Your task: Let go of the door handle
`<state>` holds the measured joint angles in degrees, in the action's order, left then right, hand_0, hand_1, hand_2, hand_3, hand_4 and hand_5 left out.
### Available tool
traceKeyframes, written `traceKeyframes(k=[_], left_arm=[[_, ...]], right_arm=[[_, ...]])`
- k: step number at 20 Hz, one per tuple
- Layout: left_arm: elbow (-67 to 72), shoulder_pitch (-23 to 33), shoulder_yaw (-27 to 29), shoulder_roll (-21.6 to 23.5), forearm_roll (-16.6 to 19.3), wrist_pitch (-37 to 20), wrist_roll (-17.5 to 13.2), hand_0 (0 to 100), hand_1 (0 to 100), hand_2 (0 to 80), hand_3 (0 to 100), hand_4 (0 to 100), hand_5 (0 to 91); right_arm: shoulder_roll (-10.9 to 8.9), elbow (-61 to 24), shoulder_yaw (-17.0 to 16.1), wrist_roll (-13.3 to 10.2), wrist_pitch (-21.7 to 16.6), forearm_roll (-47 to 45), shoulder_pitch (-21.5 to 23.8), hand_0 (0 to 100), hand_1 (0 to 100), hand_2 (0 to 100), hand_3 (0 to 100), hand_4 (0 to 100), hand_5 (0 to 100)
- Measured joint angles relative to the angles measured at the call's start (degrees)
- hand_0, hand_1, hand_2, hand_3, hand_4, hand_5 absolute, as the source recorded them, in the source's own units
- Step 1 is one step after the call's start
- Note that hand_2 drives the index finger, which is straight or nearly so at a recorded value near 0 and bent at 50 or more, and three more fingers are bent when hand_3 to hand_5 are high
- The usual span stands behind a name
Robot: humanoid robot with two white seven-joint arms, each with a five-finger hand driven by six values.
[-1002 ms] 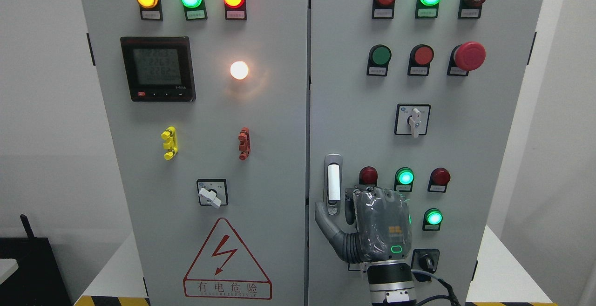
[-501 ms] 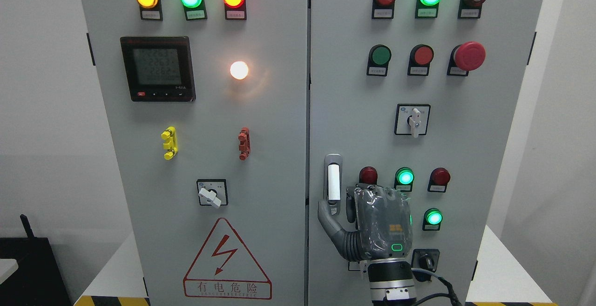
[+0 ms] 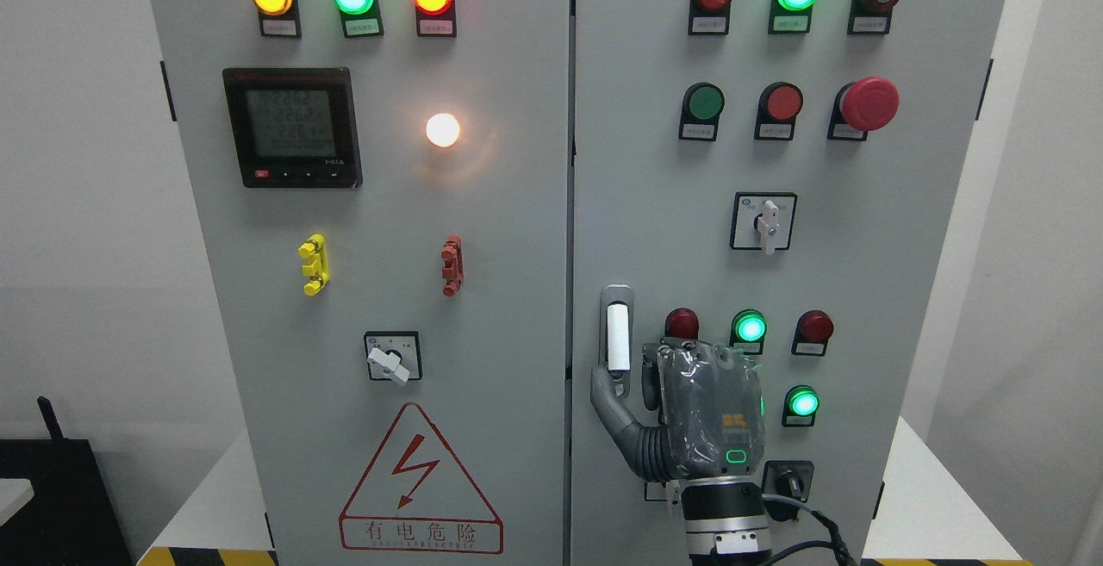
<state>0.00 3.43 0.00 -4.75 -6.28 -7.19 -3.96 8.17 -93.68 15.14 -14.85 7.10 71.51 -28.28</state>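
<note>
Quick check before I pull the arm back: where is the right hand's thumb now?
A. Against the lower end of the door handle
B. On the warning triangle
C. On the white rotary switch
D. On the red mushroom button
A: the right hand sits just right of the door handle, its thumb reaching left to the handle's lower end.

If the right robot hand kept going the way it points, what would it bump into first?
Probably the grey cabinet door: the right robot hand points up along it, beside the door handle. Next upward are the red button and green light. Depth is unclear.
</note>
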Motion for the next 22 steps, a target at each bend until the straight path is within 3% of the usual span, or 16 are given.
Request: traceKeyframes(k=[22], left_arm=[[0.0, 0.0, 0.0, 0.0, 0.0, 0.0, 0.0, 12, 39, 0.0, 0, 0, 0.0]], right_arm=[[0.05, 0.2, -0.5, -0.5, 0.0, 0.0, 0.1, 50, 43, 100, 100, 100, 98]])
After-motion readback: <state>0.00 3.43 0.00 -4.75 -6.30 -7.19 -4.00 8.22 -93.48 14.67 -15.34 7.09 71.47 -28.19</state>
